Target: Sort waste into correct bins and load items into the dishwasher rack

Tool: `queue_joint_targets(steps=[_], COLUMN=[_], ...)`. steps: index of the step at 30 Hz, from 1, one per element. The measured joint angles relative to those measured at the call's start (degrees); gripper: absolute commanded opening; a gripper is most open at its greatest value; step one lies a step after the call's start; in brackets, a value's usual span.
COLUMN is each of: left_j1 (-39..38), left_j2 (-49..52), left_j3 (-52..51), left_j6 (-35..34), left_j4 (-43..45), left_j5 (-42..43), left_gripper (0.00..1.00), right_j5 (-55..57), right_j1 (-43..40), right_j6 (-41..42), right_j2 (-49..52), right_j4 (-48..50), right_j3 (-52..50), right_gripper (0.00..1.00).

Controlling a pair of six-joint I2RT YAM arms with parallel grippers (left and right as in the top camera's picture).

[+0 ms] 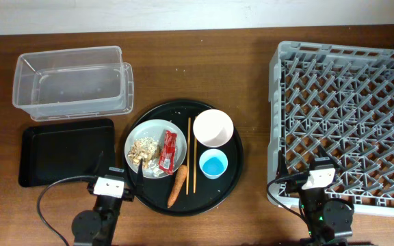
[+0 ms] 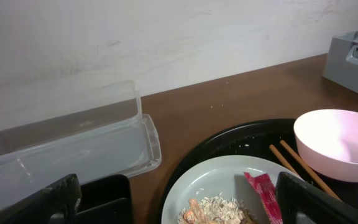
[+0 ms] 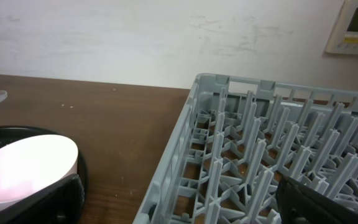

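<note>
Tub (image 1: pixel 74 85) upper left of frame; flat tray (image 1: pixel 63 154) just below it. Round tray (image 1: pixel 226 187) at centre, carrying plate (image 1: pixel 152 130) at left, chopsticks (image 1: pixel 191 156) in middle, bowl (image 1: pixel 213 128) above cup (image 1: pixel 213 164) at right, carrot (image 1: pixel 177 185) at lower edge. Food scraps (image 1: pixel 141 152) and wrapper (image 1: pixel 168 151) on plate. Rack (image 1: pixel 347 123) fills right side.

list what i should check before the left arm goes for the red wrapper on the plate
1. Left gripper open and holding nothing: ok.
2. Red wrapper lying uncovered on the plate: ok.
3. Room around it: not ok, food scraps and chopsticks lie close on either side.
4. Clear tub open, nothing inside: ok.
5. Flat black tray bare: ok.
6. Right gripper open and out of the way by the rack: ok.
</note>
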Motion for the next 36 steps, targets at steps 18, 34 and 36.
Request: queue_joint_targets(steps=[18, 34, 36], left_j1=[0.0, 0.0, 0.0], left_j2=[0.0, 7.1, 14.4], left_j3=[0.0, 3.4, 9.2], left_j6=[0.0, -6.4, -6.6], left_j4=[0.0, -5.8, -6.4], left_j5=[0.0, 0.0, 0.2], left_gripper=[0.99, 0.99, 0.99], right_j5=[0.0, -0.2, -0.3], right_j1=[0.0, 0.0, 0.0], right_j6=[0.0, 5.1, 5.2], right_j2=[0.0, 2.1, 7.0], right_j4=[0.0, -10.4, -13.4], right_j3=[0.0, 5.0, 9.7], right_gripper=[0.98, 0.98, 0.98])
